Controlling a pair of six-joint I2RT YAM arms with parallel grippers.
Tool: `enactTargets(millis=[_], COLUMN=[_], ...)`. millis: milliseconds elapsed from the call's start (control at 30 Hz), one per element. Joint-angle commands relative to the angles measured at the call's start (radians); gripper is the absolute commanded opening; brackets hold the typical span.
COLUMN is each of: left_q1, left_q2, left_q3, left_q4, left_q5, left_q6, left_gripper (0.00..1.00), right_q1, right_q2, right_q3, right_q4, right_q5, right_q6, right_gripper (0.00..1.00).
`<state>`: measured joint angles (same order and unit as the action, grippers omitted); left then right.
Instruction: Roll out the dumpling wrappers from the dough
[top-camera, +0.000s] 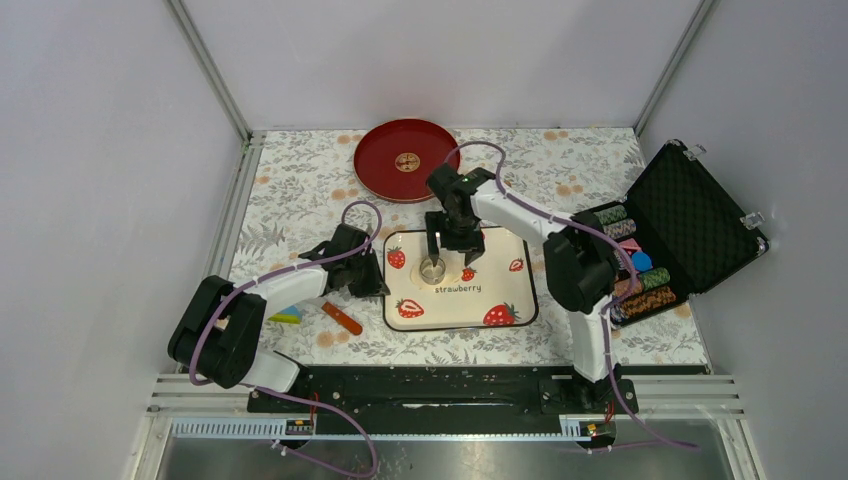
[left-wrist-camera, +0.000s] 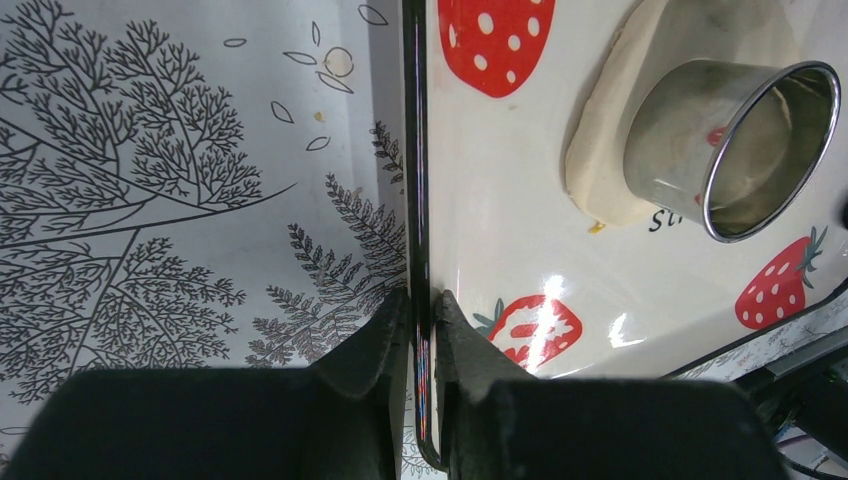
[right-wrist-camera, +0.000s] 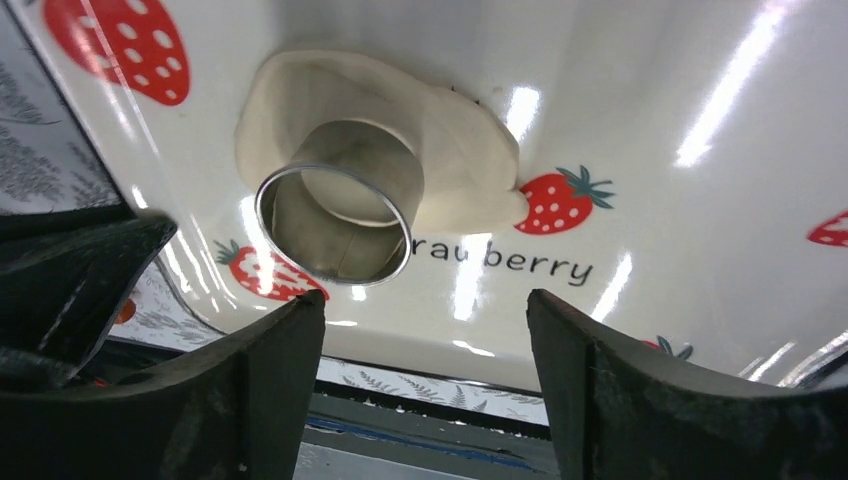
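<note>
Right gripper (right-wrist-camera: 425, 305) open, empty; cutter (right-wrist-camera: 345, 200) stands on dough (right-wrist-camera: 460, 160). Left gripper (left-wrist-camera: 425, 300) pinches left rim of tray (left-wrist-camera: 415, 150). Risk: dough perhaps sticks inside cutter, tears on lifting.

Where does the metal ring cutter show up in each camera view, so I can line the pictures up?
Top external: the metal ring cutter is near the picture's centre, on the left half of the strawberry tray.
Left wrist: the metal ring cutter is at upper right, standing on the flattened dough.
Right wrist: the metal ring cutter is left of centre, on the dough.
Shared landmark: the strawberry tray.
</note>
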<state>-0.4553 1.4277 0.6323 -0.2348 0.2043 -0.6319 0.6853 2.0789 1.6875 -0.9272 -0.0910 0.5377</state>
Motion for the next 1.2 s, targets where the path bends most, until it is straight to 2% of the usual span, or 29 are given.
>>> enactTargets(millis=[0, 100, 233, 433, 733, 933, 1000, 1167], left_q1=[-0.016, -0.056, -0.156, -0.257, -0.265, -0.264, -0.264, -0.257], left_q2=[-0.008, -0.024, -0.030, -0.048, -0.123, -0.208, -0.254, -0.328], left_q3=[-0.021, -0.015, 0.017, 0.044, 0.043, 0.090, 0.097, 0.117], left_q4=[-0.082, -0.102, -0.158, -0.234, -0.298, -0.341, -0.336, -0.289], left_q5=[-0.004, 0.010, -0.038, -0.099, -0.161, -0.200, -0.200, -0.162], left_q6=[0.055, 0.055, 0.030, -0.003, -0.031, -0.049, -0.070, -0.105], left_gripper=[0.00, 0.00, 0.00, 0.00, 0.01, 0.45, 0.50, 0.52], right_q1=[-0.002, -0.011, -0.030, -0.077, -0.111, -0.110, -0.112, -0.125], right_q2=[-0.154, -0.239, -0.357, -0.503, -0.602, -0.634, -0.635, -0.625], right_q3=[0.000, -0.054, -0.142, -0.285, -0.424, -0.472, -0.481, -0.519], right_q4=[-0.065, -0.067, -0.058, -0.057, -0.038, -0.020, -0.011, 0.037], right_q5=[0.071, 0.086, 0.085, 0.068, 0.038, 0.008, -0.016, -0.089], right_q6=[-0.034, -0.045, -0.062, -0.079, -0.081, -0.084, -0.088, -0.101], right_gripper=[0.83, 0.91, 0.99, 0.99, 1.00, 0.98, 0.95, 0.88])
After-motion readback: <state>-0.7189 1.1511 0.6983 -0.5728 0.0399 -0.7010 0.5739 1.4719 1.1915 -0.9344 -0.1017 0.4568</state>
